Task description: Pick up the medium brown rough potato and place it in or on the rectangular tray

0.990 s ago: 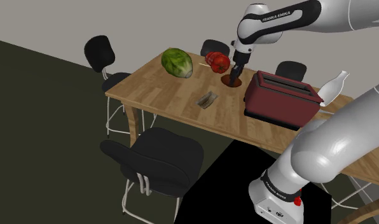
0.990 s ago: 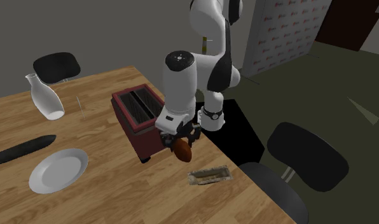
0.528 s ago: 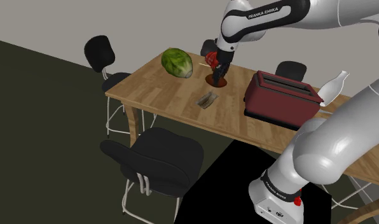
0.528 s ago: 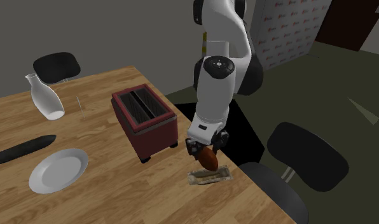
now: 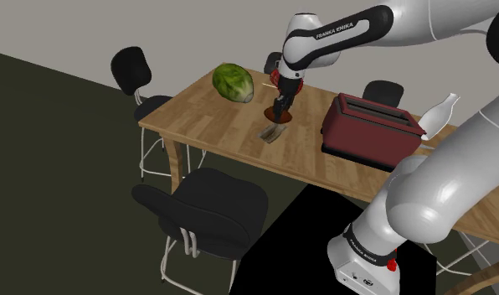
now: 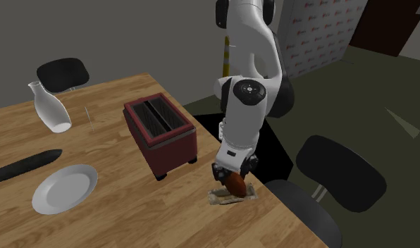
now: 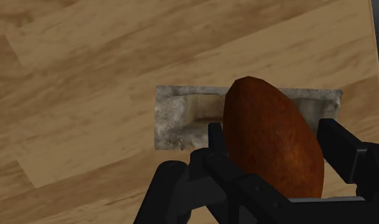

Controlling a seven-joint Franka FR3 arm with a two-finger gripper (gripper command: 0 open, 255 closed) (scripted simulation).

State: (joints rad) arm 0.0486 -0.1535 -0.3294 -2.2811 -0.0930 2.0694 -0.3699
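As we sweep the shoulder view from its left, we count four black padded chairs (image 5: 131, 67) around one long light wooden table (image 5: 206, 126): one at the left end, one in the foreground, two behind the far edge. On the table come one green leafy round head (image 5: 234, 82), one small grey rough rectangular tray (image 5: 271, 134), one dark red two-slot toaster (image 5: 369, 134) and one white narrow-necked bottle (image 5: 436, 116). Over the tray hangs the one all-black two-finger gripper (image 5: 280, 112), closed around the one brown rough oval potato (image 5: 279, 116); the potato's lower end is down at the tray, though we cannot tell whether it touches. Read from its left, the second exterior view gives us the bottle (image 6: 50, 109), one long black object (image 6: 25, 165) lying flat, one white round plate (image 6: 64, 187), the toaster (image 6: 161, 134), then the gripper (image 6: 232, 177) with the potato (image 6: 235, 184) above the tray (image 6: 217, 199) near the table's (image 6: 117, 218) edge, and two chairs (image 6: 339, 172). The plate and the black object are what this view adds; the green head is the shoulder view's contribution. The wrist view brings the grasp close: the gripper (image 7: 277, 146) has its two fingers (image 7: 217, 149) pressed against the potato's (image 7: 271, 140) flanks, and the potato overlaps one half of the tray (image 7: 179, 118), whose other half lies bare with a shallow recess, wood grain (image 7: 86, 63) all around.
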